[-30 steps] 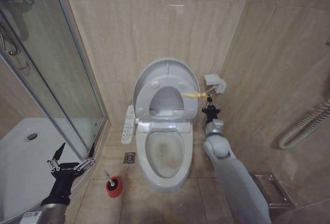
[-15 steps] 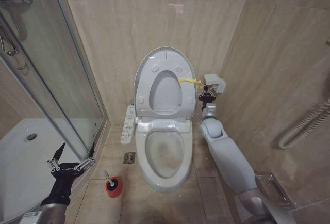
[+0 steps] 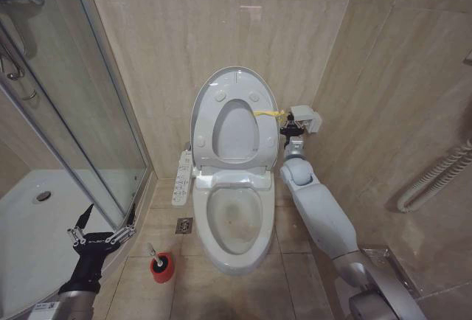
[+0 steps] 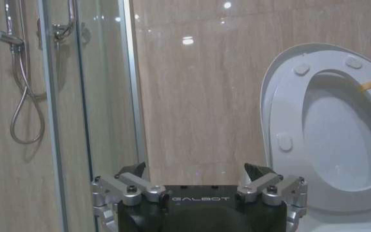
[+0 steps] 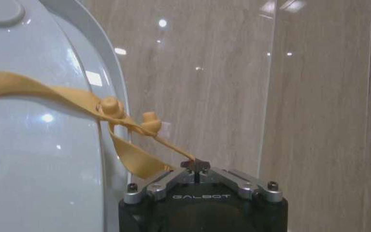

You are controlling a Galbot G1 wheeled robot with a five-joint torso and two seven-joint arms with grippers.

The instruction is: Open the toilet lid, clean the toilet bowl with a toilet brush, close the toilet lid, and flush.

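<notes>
The toilet lid (image 3: pixel 236 134) stands upright against the back wall, with a white ring seat raised in front of it; it also shows in the wrist views (image 4: pixel 340 125) (image 5: pixel 37 145). My right gripper (image 3: pixel 289 122) (image 5: pixel 196 166) is beside the lid's right edge, shut on the yellow tie (image 3: pixel 267 113) (image 5: pixel 127 150). Below, the toilet bowl (image 3: pixel 236 217) lies uncovered, brownish inside. The toilet brush (image 3: pixel 153 252) leans in its red holder (image 3: pixel 162 267) on the floor to the bowl's left. My left gripper (image 3: pixel 103 235) (image 4: pixel 195 169) hangs open and empty, low by the shower glass.
A button panel (image 3: pixel 181 178) runs along the bowl's left side, with a floor drain (image 3: pixel 184 225) below it. The glass shower enclosure (image 3: pixel 81 113) and its white tray (image 3: pixel 44 217) fill the left. A white wall box (image 3: pixel 306 119) and a hose (image 3: pixel 435 176) are on the right wall.
My right gripper has pulled the yellow tie up and back, swinging the lid and seat from a tilt to upright against the wall. The left arm has stayed still.
</notes>
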